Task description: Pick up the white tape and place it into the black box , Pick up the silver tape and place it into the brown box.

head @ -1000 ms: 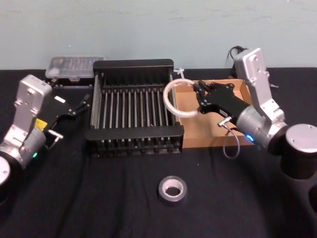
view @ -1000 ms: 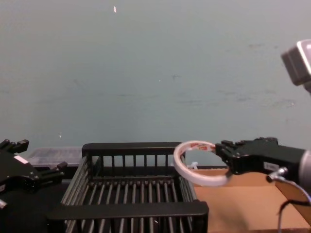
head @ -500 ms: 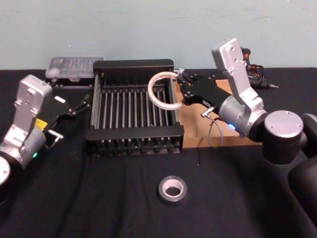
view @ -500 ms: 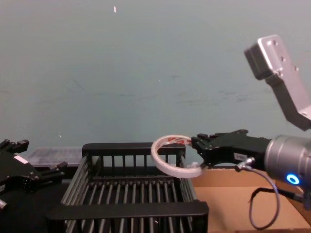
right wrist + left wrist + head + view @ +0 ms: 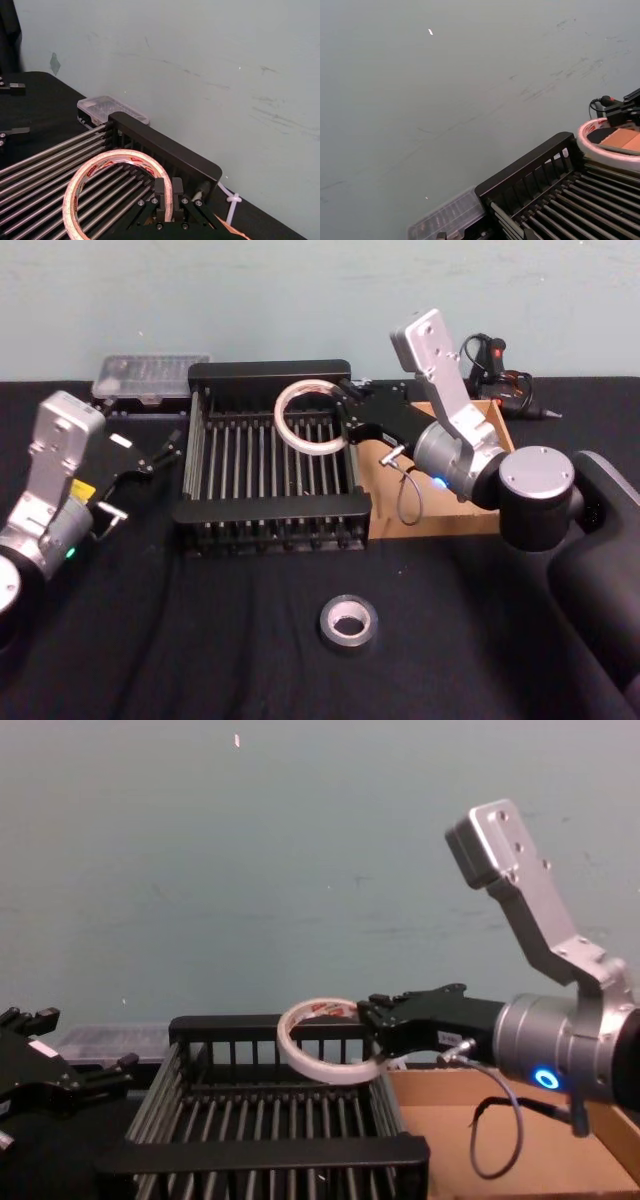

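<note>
My right gripper (image 5: 347,418) is shut on the rim of the white tape (image 5: 280,423), a thin ring with red print inside. It holds the ring tilted in the air over the back right part of the black box (image 5: 270,508). The right wrist view shows the fingers (image 5: 160,197) pinching the ring (image 5: 75,195) above the crate's bars. From the chest view the tape (image 5: 320,1071) hangs above the crate rim (image 5: 265,1152). The silver tape (image 5: 327,625) lies flat on the black cloth in front of the crate. The brown box (image 5: 380,490) sits right of the crate, partly hidden by my right arm. My left gripper (image 5: 150,475) rests open left of the crate.
A clear plastic case (image 5: 150,373) lies behind the crate's left corner. A black corded tool (image 5: 505,380) rests at the back right behind the brown box. A pale wall stands close behind the table.
My right gripper has carried the white tape leftward, from over the brown box to over the black box. The left arm and the silver tape have not moved.
</note>
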